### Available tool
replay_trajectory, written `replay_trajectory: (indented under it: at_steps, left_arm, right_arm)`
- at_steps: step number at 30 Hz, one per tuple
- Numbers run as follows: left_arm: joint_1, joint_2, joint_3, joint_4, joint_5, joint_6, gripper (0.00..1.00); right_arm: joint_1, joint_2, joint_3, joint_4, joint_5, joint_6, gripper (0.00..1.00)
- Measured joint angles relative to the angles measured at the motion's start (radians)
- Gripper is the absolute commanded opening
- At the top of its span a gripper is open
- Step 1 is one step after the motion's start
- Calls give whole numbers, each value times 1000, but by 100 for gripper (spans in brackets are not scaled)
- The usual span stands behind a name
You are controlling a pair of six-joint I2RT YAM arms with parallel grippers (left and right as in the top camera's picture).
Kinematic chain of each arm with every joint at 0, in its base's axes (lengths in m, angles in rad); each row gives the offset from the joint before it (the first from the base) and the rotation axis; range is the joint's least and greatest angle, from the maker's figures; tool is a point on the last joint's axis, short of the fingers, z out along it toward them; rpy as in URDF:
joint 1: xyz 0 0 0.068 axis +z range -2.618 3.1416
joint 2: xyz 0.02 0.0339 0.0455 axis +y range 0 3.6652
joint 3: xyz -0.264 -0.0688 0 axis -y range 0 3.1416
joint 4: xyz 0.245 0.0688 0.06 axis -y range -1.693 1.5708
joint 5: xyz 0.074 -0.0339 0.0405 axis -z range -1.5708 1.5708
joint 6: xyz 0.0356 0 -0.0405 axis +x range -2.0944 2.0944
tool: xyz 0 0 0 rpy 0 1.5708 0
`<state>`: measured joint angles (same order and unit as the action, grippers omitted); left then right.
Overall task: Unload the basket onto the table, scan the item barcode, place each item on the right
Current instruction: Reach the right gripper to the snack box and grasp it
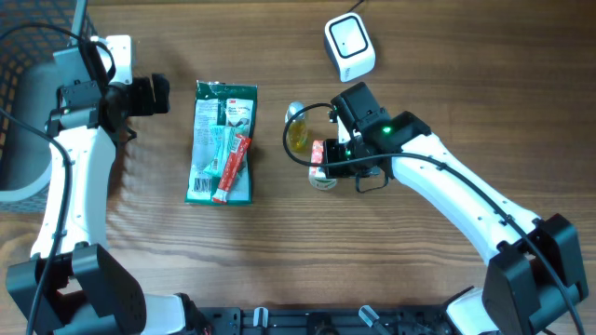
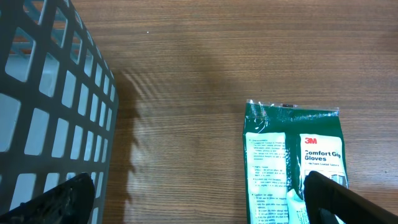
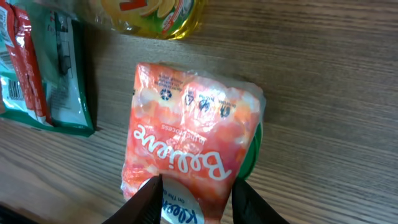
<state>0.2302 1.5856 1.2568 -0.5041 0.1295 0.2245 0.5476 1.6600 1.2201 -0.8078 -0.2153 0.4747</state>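
Note:
An orange-red Kleenex tissue pack lies on top of something green. My right gripper has one finger against each side of the pack's near end, and the pack looks pinched between them. From overhead the pack shows beside the right gripper. The white barcode scanner stands at the back, apart from the pack. No barcode shows on the pack. My left gripper hovers open over bare wood beside a green 3M gloves packet.
A yellow bottle lies just left of the tissue pack. The gloves packet carries a red stick pack. A grey mesh basket fills the far left corner, close to the left arm.

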Motion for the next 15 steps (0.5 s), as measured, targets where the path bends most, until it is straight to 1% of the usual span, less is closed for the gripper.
replay_trajectory:
  at_steps: [1,2,3,9,12,15]
  left_arm:
    - [0,0,0,0,0,0,100]
    - [0,0,0,0,0,0,100]
    - [0,0,0,0,0,0,100]
    - [0,0,0,0,0,0,100]
    - [0,0,0,0,0,0,100]
    - [0,0,0,0,0,0,100]
  right_arm:
    - [0,4,0,1,1,0,26]
    - [0,11,0,1,3,1,12]
    - [0,16,0,1,5,-2,4]
    - [-10,10,40,-44,3,-19,4]
    - [-22,-35,99,-18,-77,-50,4]
    - [-1,-105,129,-6,-156,-58,4]
